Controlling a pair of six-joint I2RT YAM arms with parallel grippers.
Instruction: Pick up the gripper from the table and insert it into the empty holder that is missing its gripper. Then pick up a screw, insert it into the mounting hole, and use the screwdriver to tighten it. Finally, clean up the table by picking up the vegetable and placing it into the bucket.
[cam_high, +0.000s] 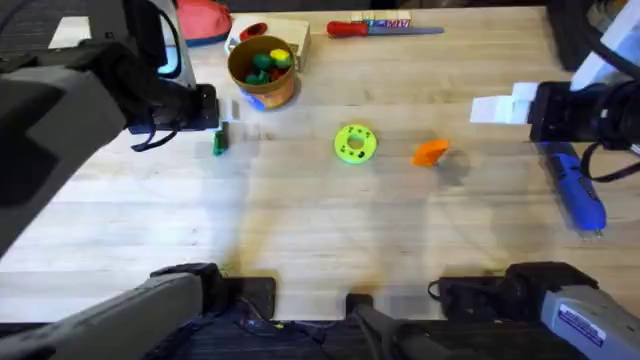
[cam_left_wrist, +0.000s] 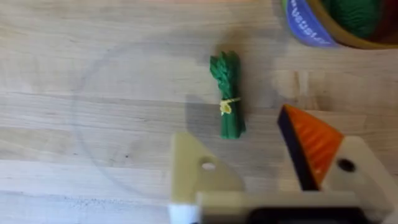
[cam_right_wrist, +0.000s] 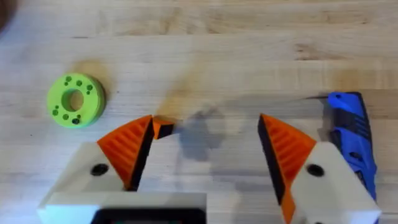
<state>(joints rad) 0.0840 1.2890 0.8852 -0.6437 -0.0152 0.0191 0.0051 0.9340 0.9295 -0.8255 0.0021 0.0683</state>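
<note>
A: Big stuff first. Table (cam_high: 330, 230)?

B: Wood top, both arms out over it. L arm over the far-left side, R arm far right. Looks like a split: L on the move, R parked by its own job.

A: L gripper?

B: Left gripper (cam_left_wrist: 242, 140) a bit over half open and closing, nothing in it. One finger carries an orange pad (cam_left_wrist: 314, 146). The other is the bare white holder (cam_left_wrist: 199, 171), screw hole showing. That's the empty slot.

A: R?

B: Right gripper (cam_right_wrist: 205, 124) spread, empty, both pads on. My read: it's the one fit to pinch the part, since L can't grip well w/ one pad.

A: Bucket?

B: Bucket (cam_high: 263, 70) far side, toy veg already inside, near L arm. Handy for cleanup.

A: Tools?

B: Blue screwdriver (cam_high: 578, 190) lying flat at R edge, just beside R arm, untouched. Red screwdriver (cam_high: 380, 29) at far edge, not ours. Green disc (cam_high: 354, 143) mid-table.

A: The part?

B: Orange finger piece (cam_high: 431, 151) flat on table, right of disc, apart from it. In the R wrist view it peeks from behind one pad, so close ahead of the fingers. Not picked yet.

A: Veg?

B: Vegetable (cam_left_wrist: 227, 93) on table just ahead of L fingers, near bucket, not touching. Last step, I'd guess.

A: Screws?

B: Can't make any out.
</note>
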